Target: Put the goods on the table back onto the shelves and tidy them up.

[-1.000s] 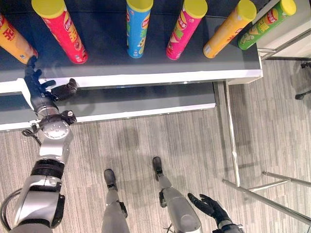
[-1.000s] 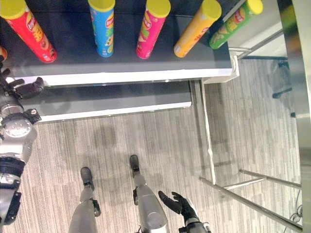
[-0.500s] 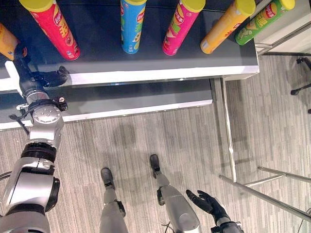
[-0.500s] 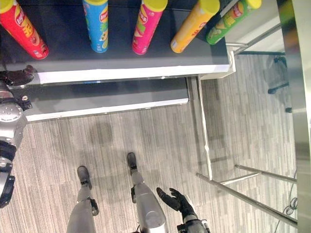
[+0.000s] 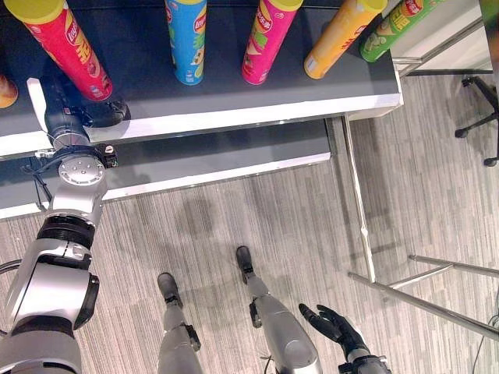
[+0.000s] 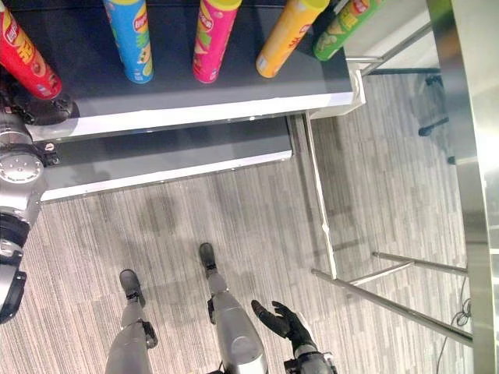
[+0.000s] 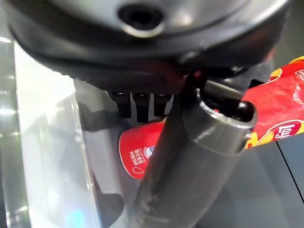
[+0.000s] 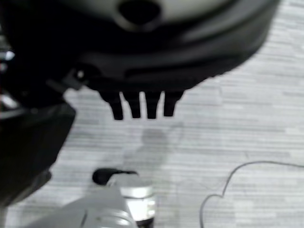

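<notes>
Red can (image 5: 64, 48): upright on the dark shelf top (image 5: 234, 97), upper left of the left eye view, yellow lid up; its base is just beside the left hand.
Left hand (image 5: 74, 109): upper left of the left eye view, reaching over the white front edge of the shelf top to the foot of the red can. In the left wrist view the thumb (image 7: 199, 156) crosses in front of the can's red base (image 7: 142, 152) and the fingers (image 7: 140, 104) point down behind it; fingers and thumb stand on either side of the can, but whether they press on it cannot be told.
Blue can (image 5: 185, 39): upright on the shelf top, right of the red can and well apart from it.
Pink can (image 5: 265, 37): upright, right of the blue can, top centre of the frame.
Orange can (image 5: 341, 35): next to the right, leaning toward the upper right in the frame.
Green can (image 5: 394, 27): upper right, near the shelf top's right end, just beside the orange can.
Second orange can (image 5: 6, 89): a small part at the far left edge, left of the red can.
Lower shelf (image 5: 218, 160): dark board with a white front edge, below the shelf top in the frame.
Right hand (image 5: 331, 327): bottom right of centre, low over the striped grey floor (image 5: 296, 210), fingers relaxed and slightly spread, holding nothing.
Metal frame (image 5: 421, 300): silver bars at the lower right, on the floor.
</notes>
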Robot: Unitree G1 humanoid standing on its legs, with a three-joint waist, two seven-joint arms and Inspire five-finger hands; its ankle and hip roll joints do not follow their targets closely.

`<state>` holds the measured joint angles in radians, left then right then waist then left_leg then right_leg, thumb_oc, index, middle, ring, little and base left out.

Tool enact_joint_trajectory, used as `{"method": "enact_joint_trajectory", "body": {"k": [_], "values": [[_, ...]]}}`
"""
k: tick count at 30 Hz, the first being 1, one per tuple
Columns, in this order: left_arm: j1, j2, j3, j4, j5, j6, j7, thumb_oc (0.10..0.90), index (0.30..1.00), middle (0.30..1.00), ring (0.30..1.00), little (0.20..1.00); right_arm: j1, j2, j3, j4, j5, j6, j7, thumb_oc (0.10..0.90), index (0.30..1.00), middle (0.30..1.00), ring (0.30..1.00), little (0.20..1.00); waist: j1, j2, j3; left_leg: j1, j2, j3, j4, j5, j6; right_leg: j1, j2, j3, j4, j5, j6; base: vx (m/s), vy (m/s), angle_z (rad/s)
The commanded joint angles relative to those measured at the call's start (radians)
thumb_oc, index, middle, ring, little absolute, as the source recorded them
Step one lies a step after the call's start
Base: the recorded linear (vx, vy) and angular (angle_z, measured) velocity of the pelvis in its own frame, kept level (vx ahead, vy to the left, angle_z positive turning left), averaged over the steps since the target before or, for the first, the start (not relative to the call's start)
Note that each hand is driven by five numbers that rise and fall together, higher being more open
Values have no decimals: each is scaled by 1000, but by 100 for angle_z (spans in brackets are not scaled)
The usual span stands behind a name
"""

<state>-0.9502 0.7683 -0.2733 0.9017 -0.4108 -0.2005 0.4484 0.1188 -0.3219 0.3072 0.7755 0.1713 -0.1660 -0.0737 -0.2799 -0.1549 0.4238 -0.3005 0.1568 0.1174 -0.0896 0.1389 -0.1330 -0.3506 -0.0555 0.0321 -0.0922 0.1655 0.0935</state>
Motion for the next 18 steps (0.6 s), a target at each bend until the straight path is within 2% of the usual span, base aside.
{"method": "enact_joint_trajectory", "body": {"k": [1, 9, 18], "values": [[-101, 37, 4, 12, 21, -63, 4, 800, 900, 900, 900, 900, 49, -32, -14, 16, 30, -6, -23, 800, 900, 900, 900, 900, -8, -31, -47, 55, 12, 4, 2, -102, -18, 2, -37, 16, 16, -88, 105, 0, 0, 0], [-103, 26, 0, 20, 29, -61, 7, 800, 900, 900, 900, 900, 49, -25, -13, 30, 30, -9, -29, 800, 900, 900, 900, 900, -7, -30, -47, 57, 13, 4, 2, -103, -17, 6, -37, 16, 16, -90, 104, 0, 0, 0], [-83, 6, 29, -20, 41, -77, 64, 800, 900, 900, 900, 900, 46, -14, -1, 24, 18, -11, -36, 800, 900, 900, 900, 900, 7, -22, -44, 62, 8, -5, 2, -105, -14, 16, -41, 7, 15, -94, 105, 0, 0, 0]]}}
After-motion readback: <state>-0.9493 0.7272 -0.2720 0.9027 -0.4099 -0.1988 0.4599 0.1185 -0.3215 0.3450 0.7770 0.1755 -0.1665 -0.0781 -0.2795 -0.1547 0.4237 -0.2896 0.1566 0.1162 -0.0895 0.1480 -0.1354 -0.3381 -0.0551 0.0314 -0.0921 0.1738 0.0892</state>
